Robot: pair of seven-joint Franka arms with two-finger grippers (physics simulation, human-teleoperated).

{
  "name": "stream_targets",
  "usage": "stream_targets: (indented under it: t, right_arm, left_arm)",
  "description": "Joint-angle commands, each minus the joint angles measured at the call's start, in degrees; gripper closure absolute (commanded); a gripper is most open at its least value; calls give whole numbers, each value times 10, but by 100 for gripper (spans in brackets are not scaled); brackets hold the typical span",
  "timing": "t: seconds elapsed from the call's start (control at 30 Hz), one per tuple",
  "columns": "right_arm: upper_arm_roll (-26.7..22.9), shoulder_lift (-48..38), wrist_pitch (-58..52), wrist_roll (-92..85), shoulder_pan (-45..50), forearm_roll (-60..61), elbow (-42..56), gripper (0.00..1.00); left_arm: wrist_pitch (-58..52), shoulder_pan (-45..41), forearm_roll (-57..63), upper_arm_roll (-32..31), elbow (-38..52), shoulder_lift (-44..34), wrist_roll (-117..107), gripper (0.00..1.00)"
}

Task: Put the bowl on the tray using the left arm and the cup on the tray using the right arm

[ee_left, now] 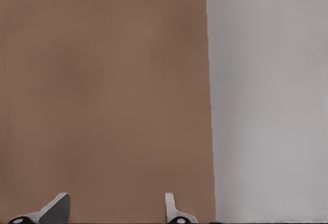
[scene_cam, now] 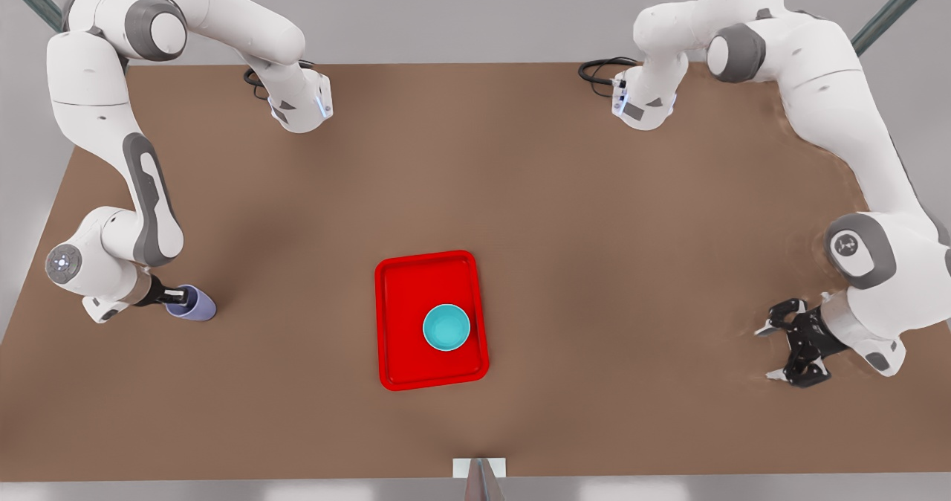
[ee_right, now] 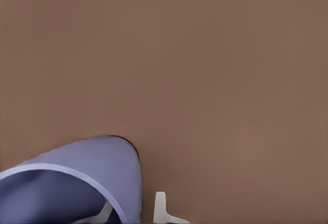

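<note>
The teal bowl (scene_cam: 446, 328) stands upright on the red tray (scene_cam: 409, 300), in the tray's near right part, with no gripper near it. The lavender cup (scene_cam: 197, 305) is low over the table at the front view's left, well clear of the tray. My right gripper (scene_cam: 177, 296) is still partly open around its wall. In the right wrist view the cup (ee_right: 87, 167) has one finger inside its rim and one outside, so my right gripper (ee_right: 132, 212) straddles the wall. My left gripper (scene_cam: 771, 352) stands open and empty near the table's right edge. In its own view the left gripper (ee_left: 115, 214) has only table between its fingers.
The table edge (ee_left: 210, 101) runs just beside the left gripper. A small white and grey mount (scene_cam: 479, 471) sits at the table's near edge, in front of the tray. Black cables (scene_cam: 598, 70) hang at the arms' upper links.
</note>
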Motion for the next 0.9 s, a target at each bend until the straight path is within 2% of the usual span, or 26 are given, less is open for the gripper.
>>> stream_targets:
  t: [0.0,0.03,0.07,0.1,0.17,0.23,0.27,0.37,0.47,0.57,0.6,0.77,0.87]
  right_arm:
    - [0,-1,0,-2,0,0,0,79]
    - [2,-1,-3,-3,0,0,0,79]
    - [3,-2,-11,-3,1,0,0,79]
    - [4,-3,-16,-3,1,0,0,79]
    - [4,-5,-18,-3,3,0,1,79]
    - [4,-7,-41,1,7,0,16,79]
    - [4,-7,-110,14,26,1,55,79]
    - [17,-31,-185,28,51,1,83,79]
    - [116,-110,-261,52,53,0,96,79]
    - [242,-118,-284,122,56,-1,110,79]
    - [261,-117,-294,161,79,-2,120,79]
    - [255,-81,-282,396,257,-22,145,79]
    - [252,-23,-247,450,296,-46,180,79]
  left_arm:
    - [-4,-2,111,-2,-3,1,441,0]
    - [-54,-43,232,-5,-3,-5,500,0]
    - [-143,-103,261,-3,1,-52,495,0]
    - [-170,-112,265,-7,-62,-159,493,0]
    - [-166,-144,229,14,-175,-283,493,0]
    - [-130,-146,226,15,-222,-298,493,0]
    - [-113,-146,218,15,-245,-305,493,0]
    - [-113,-146,218,15,-246,-296,493,0]
    - [-111,-147,212,14,-242,-281,493,0]
    - [-99,-146,211,15,-243,-274,493,0]
    - [-100,-147,211,15,-243,-274,493,0]
    - [-99,-150,211,14,-243,-273,493,0]
    - [-99,-149,211,14,-243,-269,493,0]
